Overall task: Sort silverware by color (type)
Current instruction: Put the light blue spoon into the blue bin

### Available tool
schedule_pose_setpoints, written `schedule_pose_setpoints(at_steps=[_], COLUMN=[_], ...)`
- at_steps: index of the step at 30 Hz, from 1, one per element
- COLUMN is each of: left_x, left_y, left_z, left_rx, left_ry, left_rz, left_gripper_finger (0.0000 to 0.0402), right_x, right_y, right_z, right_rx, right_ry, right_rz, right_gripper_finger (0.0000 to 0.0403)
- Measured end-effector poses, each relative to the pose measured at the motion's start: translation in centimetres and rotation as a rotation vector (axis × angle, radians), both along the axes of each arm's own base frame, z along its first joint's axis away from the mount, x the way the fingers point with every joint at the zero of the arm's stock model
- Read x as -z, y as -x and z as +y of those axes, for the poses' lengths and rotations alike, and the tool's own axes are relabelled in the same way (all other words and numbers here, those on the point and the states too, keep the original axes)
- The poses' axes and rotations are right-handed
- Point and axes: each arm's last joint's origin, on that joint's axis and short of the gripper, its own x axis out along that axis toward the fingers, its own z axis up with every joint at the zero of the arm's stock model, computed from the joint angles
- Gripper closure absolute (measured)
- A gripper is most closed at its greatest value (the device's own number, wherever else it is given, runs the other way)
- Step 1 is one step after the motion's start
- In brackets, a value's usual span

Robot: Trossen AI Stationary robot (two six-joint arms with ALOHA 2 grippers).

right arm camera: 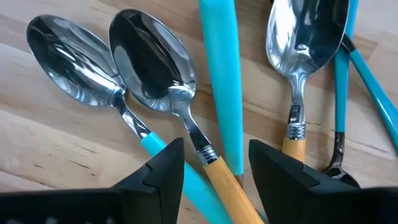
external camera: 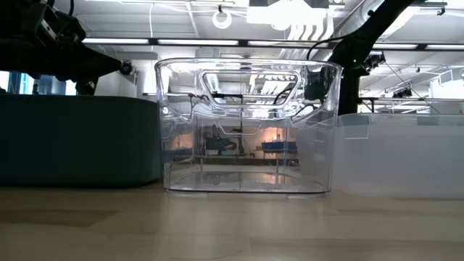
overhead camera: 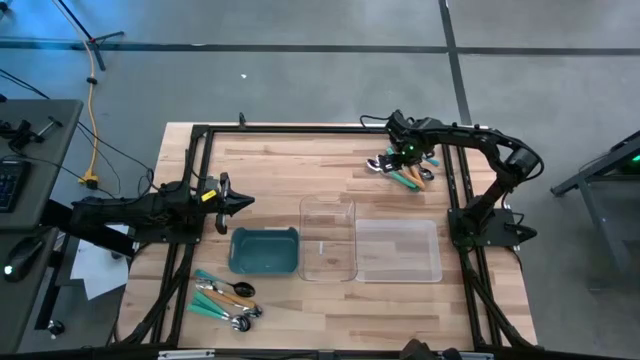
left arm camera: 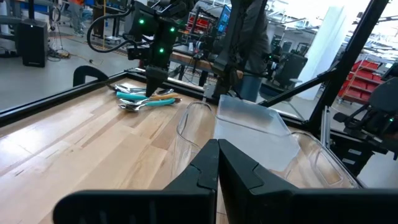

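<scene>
One heap of silverware (overhead camera: 402, 170) lies at the table's far right: spoons with teal or orange handles and shiny bowls. My right gripper (right arm camera: 214, 163) points down over this heap, open. An orange-handled spoon (right arm camera: 186, 134) and a teal handle (right arm camera: 222, 81) lie between its fingers. I see no finger touching them. The left wrist view shows the same gripper (left arm camera: 152, 84) above the heap (left arm camera: 146, 99). A second heap of silverware (overhead camera: 228, 295) lies near the front left. My left gripper (overhead camera: 245, 201) hovers shut at the left, pointing level toward the table's right.
A teal bin (overhead camera: 263, 250) stands left of centre. Two clear plastic trays (overhead camera: 328, 238) (overhead camera: 398, 250) stand side by side to its right. In the low view the taller clear tray (external camera: 246, 127) fills the middle. A black frame (overhead camera: 200, 130) runs around the wooden table.
</scene>
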Motion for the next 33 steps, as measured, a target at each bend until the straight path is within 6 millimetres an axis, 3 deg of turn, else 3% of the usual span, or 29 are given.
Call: schedule_pose_setpoints(at_steps=[20, 33], left_x=[0.0, 0.0], left_y=[0.0, 0.0], left_z=[0.0, 0.0], left_rx=[0.000, 0.000], left_ry=[0.000, 0.000], left_rz=[0.000, 0.000], left_gripper_finger=[0.0401, 0.0401], right_x=[1.9, 1.4], right_y=[-0.7, -0.8], right_z=[-0.2, -0.4], right_rx=[0.003, -0.004], right_ry=[-0.033, -0.031], right_rz=[0.029, 0.035], right_gripper_finger=[0.0238, 0.0238])
